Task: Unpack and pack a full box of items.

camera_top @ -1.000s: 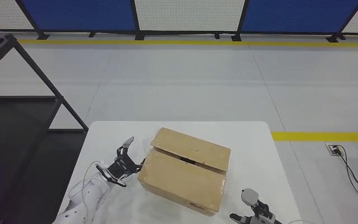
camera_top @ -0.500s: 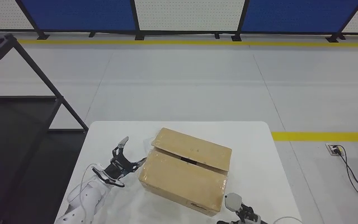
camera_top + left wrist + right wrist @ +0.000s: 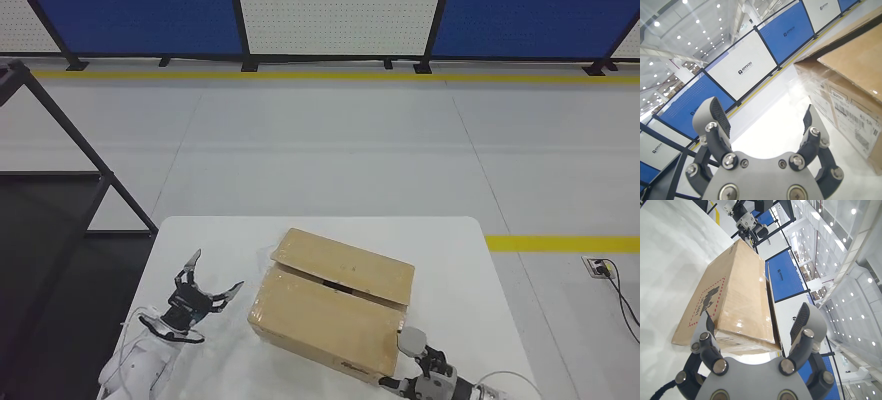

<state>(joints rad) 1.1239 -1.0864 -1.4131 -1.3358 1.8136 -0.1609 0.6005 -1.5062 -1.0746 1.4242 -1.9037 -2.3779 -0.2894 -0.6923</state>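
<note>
Wide apart and holding nothing, the left fingers (image 3: 719, 115) hover over the white desk (image 3: 440, 250) at about 9 o'clock from the box (image 3: 330, 315), near its end wall but not touching it. The right fingers (image 3: 806, 321) are also spread, at about 5 o'clock from the box's middle, with its near right corner showing between them in the right wrist view; whether either pad touches the cardboard cannot be told. The brown cardboard box sits around the middle of the desk with its two top flaps down, the far one a little raised along a dark gap. A white label (image 3: 853, 117) with barcodes and small print is stuck on the end wall facing the left fingers. A red dashed frame (image 3: 706, 302) around a black mark and a short code is printed on the long near wall. Glossy clear tape (image 3: 810, 79) wraps the corners. Beyond the desk at 12 o'clock lies a pale grey floor (image 3: 300, 150) crossed by a yellow line (image 3: 300, 74), and behind that stand blue and white perforated panels (image 3: 340, 25) on black feet, each bearing a small logo. A black metal rack (image 3: 90, 152) stands at 9 o'clock, and a socket (image 3: 598, 266) with a cable lies on the floor at 3 o'clock. Rows of round ceiling lights (image 3: 844, 239) shine overhead.
</note>
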